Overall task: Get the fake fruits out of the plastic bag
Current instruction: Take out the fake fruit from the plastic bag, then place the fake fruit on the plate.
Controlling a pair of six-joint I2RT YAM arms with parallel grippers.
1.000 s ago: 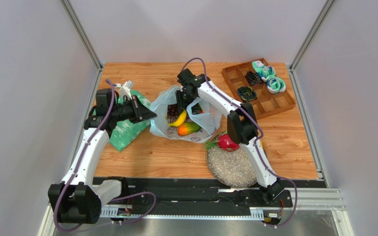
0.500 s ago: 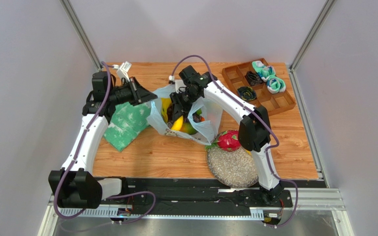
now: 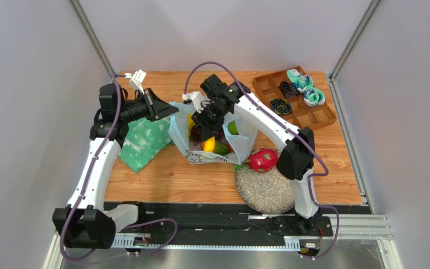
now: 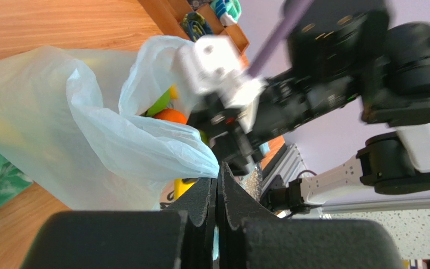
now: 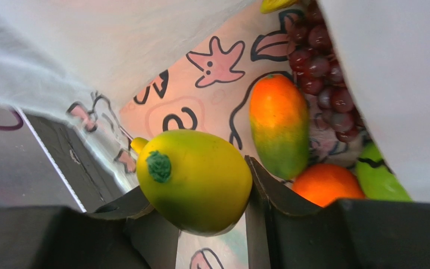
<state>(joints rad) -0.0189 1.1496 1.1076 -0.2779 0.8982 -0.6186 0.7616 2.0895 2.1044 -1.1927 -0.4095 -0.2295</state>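
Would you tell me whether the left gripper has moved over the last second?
Yes: the left gripper, shut on the plastic bag, shifted toward the table's far edge.

Top view, clock centred on the plastic bag (image 3: 238, 147).

- Bag mouth faces up. The right gripper (image 3: 205, 133) fills most of it, clamped round a yellow-green fruit (image 5: 195, 179).
- Inside, I see the mango (image 5: 279, 131), grapes (image 5: 324, 73), orange (image 5: 326, 182) and green piece (image 5: 380, 179) packed together. Film sits close on both sides of the fingers.
- 9 o'clock: the left gripper (image 3: 172, 115) pinches the bag rim, with the green cloth (image 3: 144, 140) below that arm.
- 1 to 4 o'clock: the right arm (image 3: 267, 123) spans overhead.
- 4 o'clock: the dragon fruit (image 3: 262, 159) is on the round mat (image 3: 263, 193), just beside the bag.
- 2 o'clock: wooden tray (image 3: 304, 117).
- 6 to 7 o'clock: bare table (image 3: 167, 179); I read it as open.
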